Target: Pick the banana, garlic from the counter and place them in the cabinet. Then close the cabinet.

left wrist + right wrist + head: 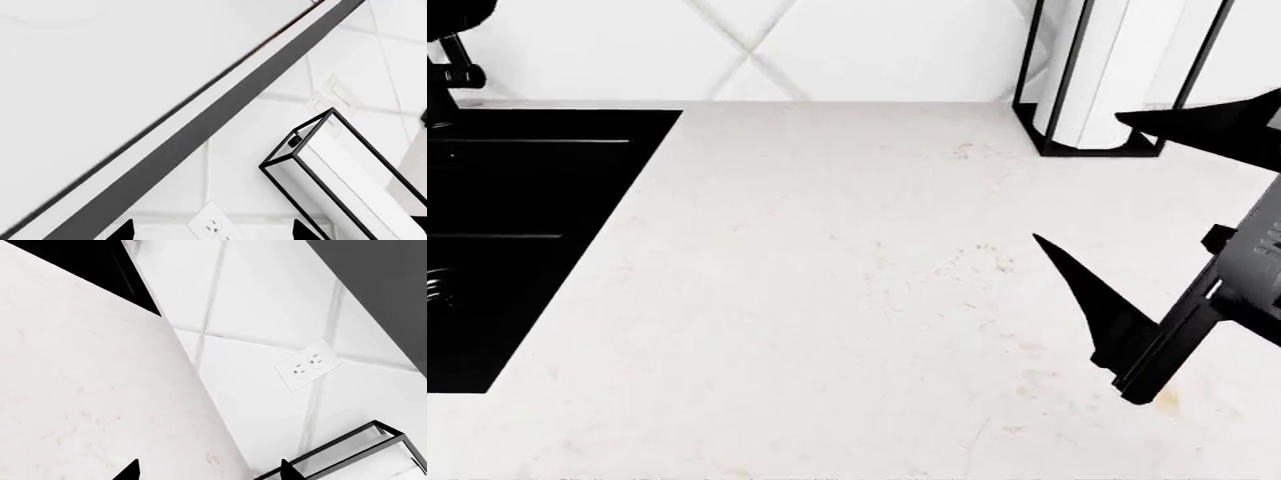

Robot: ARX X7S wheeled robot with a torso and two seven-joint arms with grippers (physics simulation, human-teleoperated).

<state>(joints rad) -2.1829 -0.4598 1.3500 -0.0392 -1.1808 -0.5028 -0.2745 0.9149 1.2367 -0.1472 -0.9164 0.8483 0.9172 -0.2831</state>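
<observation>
Neither the banana nor the garlic shows in any view. The white counter [827, 280] fills the head view. My right gripper [1077, 178] hangs over its right side, open, with nothing between its black fingers [1101, 305]. In the right wrist view the right gripper [208, 471] also stands open over the counter's back edge [100, 390]. My left gripper [213, 232] is open and empty, facing the tiled wall. A broad white panel with a dark grey band [200, 135] crosses the left wrist view; I cannot tell whether it belongs to the cabinet.
A white paper-towel roll in a black frame [1094, 70] stands at the counter's back right, close to the right gripper. The black sink [521, 230] lies at the left. A wall outlet [308, 365] sits on the tiles. A black fixture [447, 70] shows at the top left.
</observation>
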